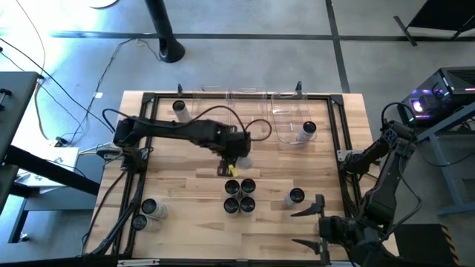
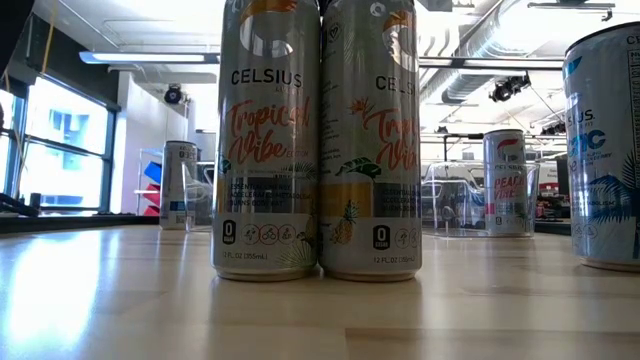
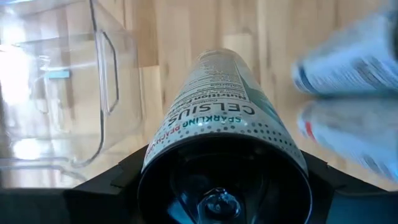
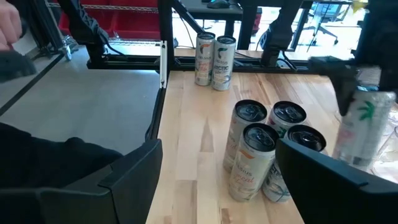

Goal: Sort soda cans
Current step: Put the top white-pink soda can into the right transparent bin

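My left gripper [image 1: 231, 165] is over the middle of the table, pointing steeply down and shut on a silver-white soda can [image 3: 217, 106], which also shows in the right wrist view [image 4: 364, 124]. Just nearer than it, a cluster of several soda cans [image 1: 239, 196] stands upright on the wood. Single cans stand at the right [image 1: 296, 196] and far left [image 1: 179, 107], and two at the near left [image 1: 145, 213]. One more can [image 1: 309, 130] stands in a clear bin. My right gripper [image 1: 315, 222] waits open at the near right, holding nothing. My left gripper pinches the can between its two fingers on the can's sides near its top end [image 3: 155, 155]. The fingers [image 3: 106, 190] come from above, slanting down along the can. The can hangs roughly upright below them, tilted a little; its bottom end [image 3: 217, 57] is clear of the table.
Clear plastic bins [image 1: 293, 119] line the far edge, and one bin's wall [image 3: 106, 68] is close beside the held can. A black frame rail [image 1: 341, 141] borders the table. Bare wood lies between the cluster and the two near-left cans.
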Tool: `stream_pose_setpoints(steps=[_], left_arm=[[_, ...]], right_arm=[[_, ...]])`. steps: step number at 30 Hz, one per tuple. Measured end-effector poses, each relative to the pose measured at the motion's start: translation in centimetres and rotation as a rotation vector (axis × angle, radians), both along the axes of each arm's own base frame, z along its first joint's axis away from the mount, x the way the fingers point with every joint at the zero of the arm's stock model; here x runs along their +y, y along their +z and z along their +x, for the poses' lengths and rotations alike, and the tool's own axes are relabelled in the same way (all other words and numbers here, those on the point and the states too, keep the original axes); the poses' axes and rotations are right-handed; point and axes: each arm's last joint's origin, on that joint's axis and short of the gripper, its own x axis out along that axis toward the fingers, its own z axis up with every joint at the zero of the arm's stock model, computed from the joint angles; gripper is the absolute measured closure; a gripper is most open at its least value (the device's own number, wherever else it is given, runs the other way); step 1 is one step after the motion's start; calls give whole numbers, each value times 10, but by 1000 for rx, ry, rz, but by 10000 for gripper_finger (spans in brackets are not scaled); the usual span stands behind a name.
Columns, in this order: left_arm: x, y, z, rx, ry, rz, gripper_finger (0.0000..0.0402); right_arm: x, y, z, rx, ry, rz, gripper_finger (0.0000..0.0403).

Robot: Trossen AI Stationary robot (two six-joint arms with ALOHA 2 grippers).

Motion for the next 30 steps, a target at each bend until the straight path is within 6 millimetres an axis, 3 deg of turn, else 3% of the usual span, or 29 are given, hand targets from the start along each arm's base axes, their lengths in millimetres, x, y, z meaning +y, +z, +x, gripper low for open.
stream_pose_setpoints(steps=[5, 16, 30], left_arm=[[10, -21, 14, 50, 64, -23, 152], [9, -42, 41, 128, 39, -38, 151], [9, -44, 47, 96, 35, -59, 121]], right_arm=[[-2, -1, 2, 3, -10, -6, 93], [-4, -1, 4, 4, -22, -9, 93], [-4, -1, 4, 6, -24, -5, 93]])
